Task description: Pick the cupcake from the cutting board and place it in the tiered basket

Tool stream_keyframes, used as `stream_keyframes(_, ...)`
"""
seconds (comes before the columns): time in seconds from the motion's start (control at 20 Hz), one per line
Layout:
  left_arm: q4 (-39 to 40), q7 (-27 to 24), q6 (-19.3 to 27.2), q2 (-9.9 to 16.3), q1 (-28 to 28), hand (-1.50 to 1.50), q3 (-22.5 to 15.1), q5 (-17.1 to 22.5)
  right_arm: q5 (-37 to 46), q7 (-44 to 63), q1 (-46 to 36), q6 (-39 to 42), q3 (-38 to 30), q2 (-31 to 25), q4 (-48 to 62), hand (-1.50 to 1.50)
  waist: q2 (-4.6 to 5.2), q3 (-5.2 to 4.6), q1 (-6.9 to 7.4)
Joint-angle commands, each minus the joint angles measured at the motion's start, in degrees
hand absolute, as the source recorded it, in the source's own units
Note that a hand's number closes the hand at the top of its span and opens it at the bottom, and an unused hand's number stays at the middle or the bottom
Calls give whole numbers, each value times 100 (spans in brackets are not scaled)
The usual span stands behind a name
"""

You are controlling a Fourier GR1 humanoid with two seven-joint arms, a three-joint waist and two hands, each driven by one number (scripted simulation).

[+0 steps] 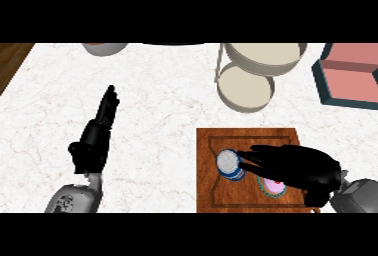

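sitting on the near right of the cutting board [251, 135], the cupcake [272, 187] is partly hidden under the right hand [299, 167], fingers spread flat above it, not yet curled. a can [229, 164] stands just left. tiered basket [255, 75] far off; left hand [96, 137] rests straight-fingered, out of the way.

Both hands [100, 127] [299, 167] open, fingers extended

A pink-frosted cupcake [274, 187] in a teal wrapper is seen on the wooden cutting board [251, 140], below the cream tiered basket [247, 90].
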Motion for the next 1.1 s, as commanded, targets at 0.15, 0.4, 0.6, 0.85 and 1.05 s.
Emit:
stream_keyframes(0.15, 187, 150, 26, -230, -295, 0, -15, -201, 312, -299, 205, -412, 16, 555, 227, 150, 22, 10, -19)
stream_keyframes(0.4, -407, 159, -36, -154, 285, 0, -4, -216, 610, -1021, 355, -1466, -300, 512, 501, 150, 17, 11, -3)
stream_keyframes(0.6, 98, -7, -57, -205, -32, 0, 97, -121, 1302, 1961, 139, -600, -415, 1407, 662, 150, 14, -20, -67)
stream_keyframes(0.85, 37, 4, -22, -111, 27, 0, 144, -183, 1933, 4243, 180, -221, -995, 1868, 857, 150, -33, -48, -142)
stream_keyframes(1.05, 108, -45, 11, -172, -5, 0, 133, -193, 2563, 6197, -137, 115, -862, 3035, 626, 150, -27, -30, -44)
